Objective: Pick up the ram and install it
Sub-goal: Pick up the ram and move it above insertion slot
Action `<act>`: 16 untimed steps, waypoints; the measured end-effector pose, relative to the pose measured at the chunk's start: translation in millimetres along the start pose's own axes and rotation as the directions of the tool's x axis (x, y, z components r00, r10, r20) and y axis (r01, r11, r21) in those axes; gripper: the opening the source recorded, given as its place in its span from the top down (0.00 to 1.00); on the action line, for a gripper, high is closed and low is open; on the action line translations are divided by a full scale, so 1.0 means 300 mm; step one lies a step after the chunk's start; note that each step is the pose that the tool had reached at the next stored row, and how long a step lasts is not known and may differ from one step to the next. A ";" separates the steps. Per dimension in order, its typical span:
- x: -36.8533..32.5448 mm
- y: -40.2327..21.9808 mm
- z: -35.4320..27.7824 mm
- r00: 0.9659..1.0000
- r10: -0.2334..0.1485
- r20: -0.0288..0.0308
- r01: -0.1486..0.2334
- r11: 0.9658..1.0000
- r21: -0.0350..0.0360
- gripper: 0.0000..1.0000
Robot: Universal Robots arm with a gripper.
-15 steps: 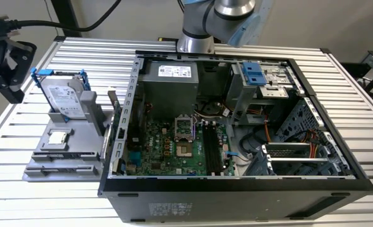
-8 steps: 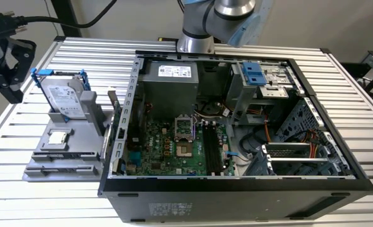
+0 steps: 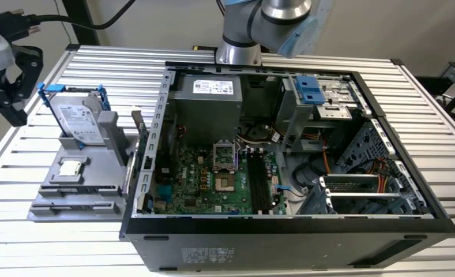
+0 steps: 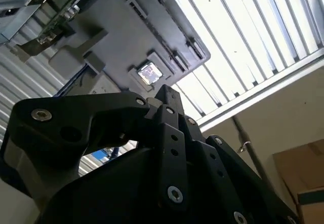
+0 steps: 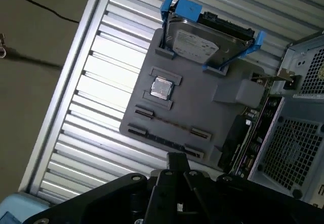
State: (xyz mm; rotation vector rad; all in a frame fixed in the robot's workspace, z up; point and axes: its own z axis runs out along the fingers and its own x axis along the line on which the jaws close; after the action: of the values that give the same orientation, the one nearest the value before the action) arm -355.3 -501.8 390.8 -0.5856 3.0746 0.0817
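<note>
The ram (image 5: pixel 169 125) stands on edge in a slot of the grey holder tray (image 5: pixel 202 110) and looks like a thin brownish strip between two small clips. My gripper (image 5: pixel 176 159) hangs above the table, off the tray's edge nearest that strip, with its black fingers drawn together on nothing. In the exterior view the gripper (image 3: pixel 13 112) is at the far left, high beside the tray (image 3: pixel 73 184). The long black slots (image 3: pixel 259 179) on the green motherboard lie inside the open computer case (image 3: pixel 289 222).
On the tray a silver hard drive in a blue frame (image 3: pixel 77 118) leans upright, with a small square chip (image 3: pixel 71 168) in front of it. The case wall (image 3: pixel 146 150) rises right beside the tray. The slatted metal table (image 3: pixel 12 190) ends at the exterior view's left.
</note>
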 end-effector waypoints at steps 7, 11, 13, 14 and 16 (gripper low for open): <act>0.000 0.000 0.000 0.995 -0.101 -0.005 0.101 0.995 -0.002 1.00; 0.000 0.000 0.000 0.987 -0.160 -0.008 0.160 0.987 -0.004 1.00; 0.000 0.000 0.000 0.982 -0.190 -0.009 0.189 0.982 -0.005 1.00; 0.000 0.000 0.000 0.979 -0.206 -0.010 0.206 0.979 -0.005 1.00; 0.000 0.000 0.000 0.972 -0.236 -0.011 0.236 0.972 -0.006 1.00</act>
State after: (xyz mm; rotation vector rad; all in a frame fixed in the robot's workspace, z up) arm -355.3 -501.8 390.8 -0.9494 2.9889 0.0833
